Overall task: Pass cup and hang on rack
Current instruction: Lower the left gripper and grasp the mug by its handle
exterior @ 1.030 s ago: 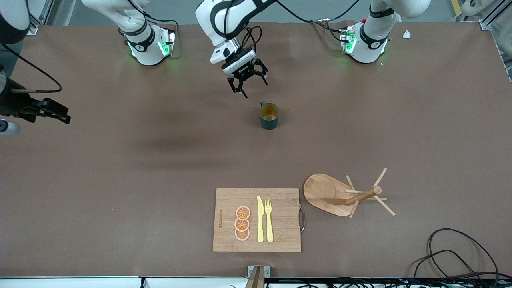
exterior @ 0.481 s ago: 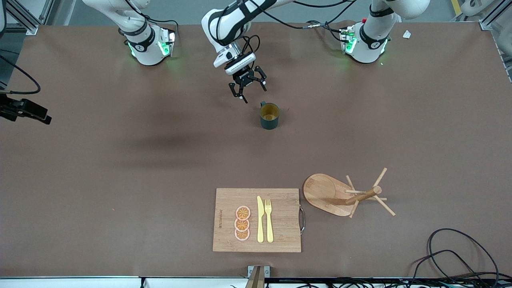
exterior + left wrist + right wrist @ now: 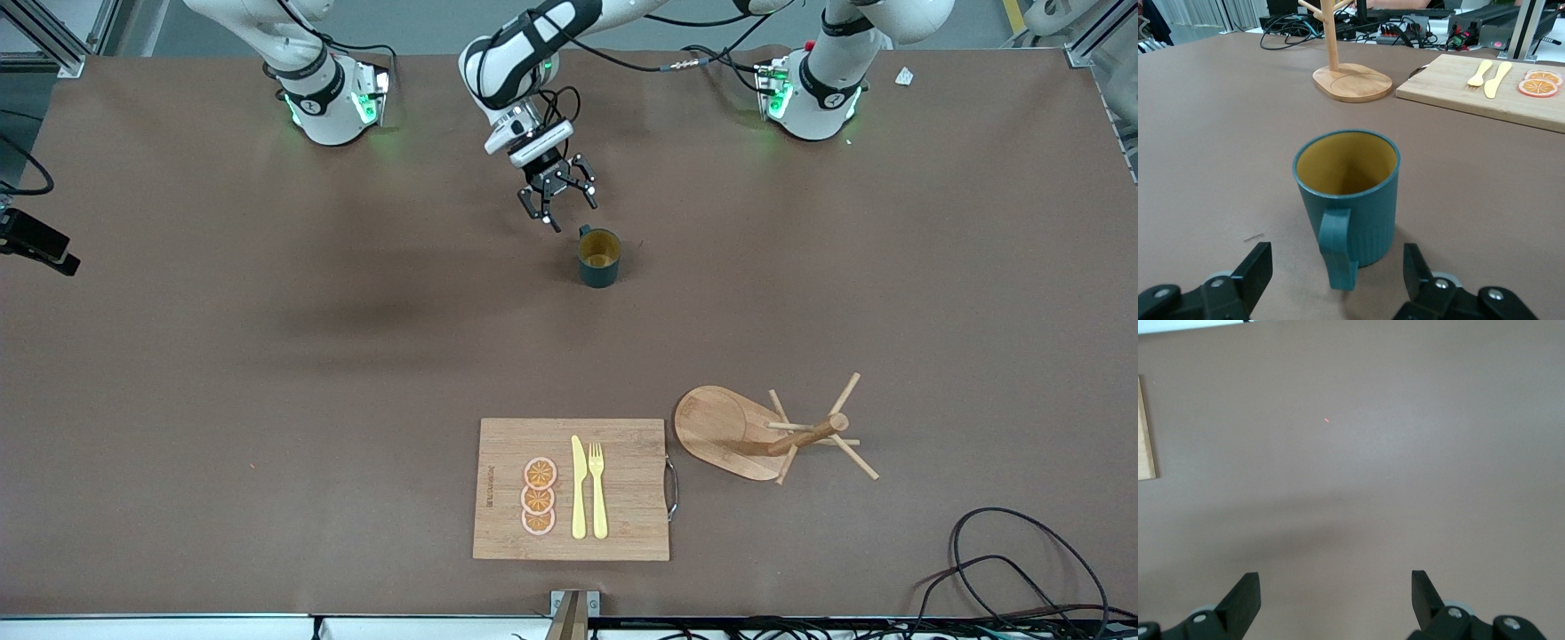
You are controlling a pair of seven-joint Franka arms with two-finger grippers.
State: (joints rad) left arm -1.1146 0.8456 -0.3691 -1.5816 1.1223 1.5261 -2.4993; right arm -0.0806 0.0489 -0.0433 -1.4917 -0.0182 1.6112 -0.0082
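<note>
Left gripper (image 3: pixel 558 197) hangs spread beside the teal mug (image 3: pixel 599 258), handle facing it; clipping the handle could topple it. Right gripper (image 3: pixel 1331 600) waits, spread.

High front camera facing robots, left wrist close on cup (image 3: pixel 1347 197), right wrist looking down at table (image 3: pixel 1405 453)

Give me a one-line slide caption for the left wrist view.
Open left gripper lined up on the handle side of the upright teal cup, with the wooden rack and bamboo cutting board on the table.
</note>
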